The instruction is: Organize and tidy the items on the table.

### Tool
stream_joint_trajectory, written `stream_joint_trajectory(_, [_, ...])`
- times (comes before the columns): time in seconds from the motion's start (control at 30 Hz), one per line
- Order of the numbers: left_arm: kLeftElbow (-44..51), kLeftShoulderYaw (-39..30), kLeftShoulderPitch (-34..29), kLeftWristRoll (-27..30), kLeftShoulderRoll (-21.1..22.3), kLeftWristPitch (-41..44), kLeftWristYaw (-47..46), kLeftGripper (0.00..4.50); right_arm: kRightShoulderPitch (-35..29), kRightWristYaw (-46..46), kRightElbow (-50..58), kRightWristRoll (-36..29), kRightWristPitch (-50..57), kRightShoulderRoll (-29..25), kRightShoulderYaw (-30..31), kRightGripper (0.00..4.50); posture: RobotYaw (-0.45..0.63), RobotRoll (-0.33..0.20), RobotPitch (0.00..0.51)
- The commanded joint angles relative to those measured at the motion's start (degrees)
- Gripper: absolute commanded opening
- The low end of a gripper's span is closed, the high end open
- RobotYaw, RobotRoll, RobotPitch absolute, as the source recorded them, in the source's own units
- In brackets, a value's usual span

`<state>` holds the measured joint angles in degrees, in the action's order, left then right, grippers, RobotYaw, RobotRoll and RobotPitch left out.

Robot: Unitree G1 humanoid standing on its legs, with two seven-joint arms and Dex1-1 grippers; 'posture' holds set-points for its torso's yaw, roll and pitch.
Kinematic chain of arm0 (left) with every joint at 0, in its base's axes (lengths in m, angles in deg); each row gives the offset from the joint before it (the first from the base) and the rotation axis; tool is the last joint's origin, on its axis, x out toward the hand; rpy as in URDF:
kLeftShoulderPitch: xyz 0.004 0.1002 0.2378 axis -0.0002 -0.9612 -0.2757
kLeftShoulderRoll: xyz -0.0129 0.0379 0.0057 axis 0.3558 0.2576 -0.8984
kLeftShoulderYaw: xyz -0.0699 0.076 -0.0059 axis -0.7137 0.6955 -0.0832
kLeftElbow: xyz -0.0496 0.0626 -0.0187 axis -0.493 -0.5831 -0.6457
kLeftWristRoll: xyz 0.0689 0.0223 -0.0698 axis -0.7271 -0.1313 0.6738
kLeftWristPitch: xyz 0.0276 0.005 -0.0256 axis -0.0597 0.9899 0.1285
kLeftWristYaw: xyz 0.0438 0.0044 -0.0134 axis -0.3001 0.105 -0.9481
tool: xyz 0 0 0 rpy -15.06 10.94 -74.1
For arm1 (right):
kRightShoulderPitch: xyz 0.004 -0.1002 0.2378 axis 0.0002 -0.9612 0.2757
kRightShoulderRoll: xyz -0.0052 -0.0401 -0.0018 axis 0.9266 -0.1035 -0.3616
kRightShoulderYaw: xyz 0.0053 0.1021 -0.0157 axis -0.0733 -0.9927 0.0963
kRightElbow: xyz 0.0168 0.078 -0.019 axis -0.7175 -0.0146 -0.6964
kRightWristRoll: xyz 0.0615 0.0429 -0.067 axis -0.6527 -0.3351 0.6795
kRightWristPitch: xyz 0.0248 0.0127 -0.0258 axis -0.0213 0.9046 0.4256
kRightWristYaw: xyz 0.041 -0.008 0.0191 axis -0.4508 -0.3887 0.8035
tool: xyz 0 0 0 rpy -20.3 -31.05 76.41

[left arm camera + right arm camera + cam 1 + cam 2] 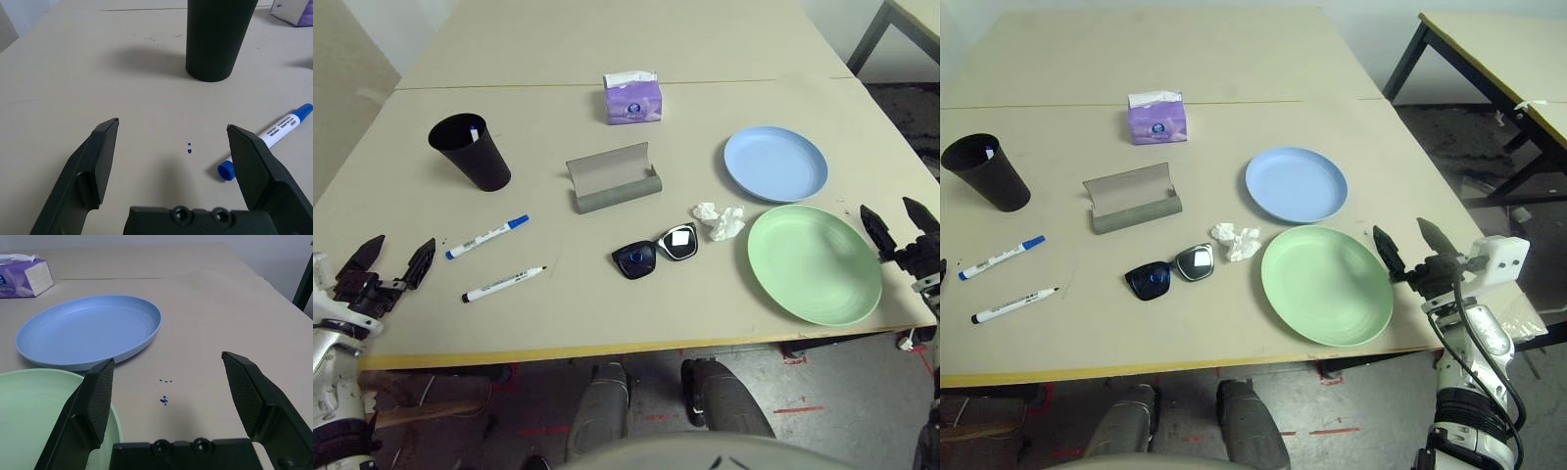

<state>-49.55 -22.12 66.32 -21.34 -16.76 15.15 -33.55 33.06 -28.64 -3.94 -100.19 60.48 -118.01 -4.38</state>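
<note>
My left hand and right hand hover spread and empty at the surface's front corners.

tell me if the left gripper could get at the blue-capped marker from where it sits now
Probably yes. The left gripper is open at the table's near left corner, and the blue-capped marker lies flat just ahead of it with bare tabletop between. The black cup stands further back, out of the way.

We see the tissue box at twelve o'clock on the table, cup at ten, open glasses case and sunglasses central, tissue beside, two markers at eight, blue plate and green plate at three.
</note>
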Motion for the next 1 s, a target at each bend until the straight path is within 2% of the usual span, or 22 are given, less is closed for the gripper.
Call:
stream_joint_trajectory(0.03, [0.21,0.04,-0.11,-0.15,-0.08,0.26,0.22,4.50,-0.41,0.14,-0.22,-0.68,0.69,-0.57,-0.55,4.45,-0.05,0.000,0.192])
stream_joint_trajectory(0.33, [0.25,0.84,1.17,-0.64,-1.38,0.06,-0.05,4.50,3.25,1.17,-5.09,-0.19,-0.09,-2.84,-0.69,4.45,-0.08,0.000,0.181])
stream_joint_trajectory(0.8, [-0.72,0.40,1.34,-0.56,-0.67,0.06,0.62,4.50,3.58,3.49,-5.98,-1.13,-1.39,-3.71,-1.10,4.45,-0.09,0.000,0.178])
stream_joint_trajectory(1.0, [1.00,1.91,1.89,1.61,1.33,0.77,9.99,4.50,3.64,3.53,-6.22,-1.33,-1.48,-3.78,-0.86,4.45,-0.09,0.000,0.175])
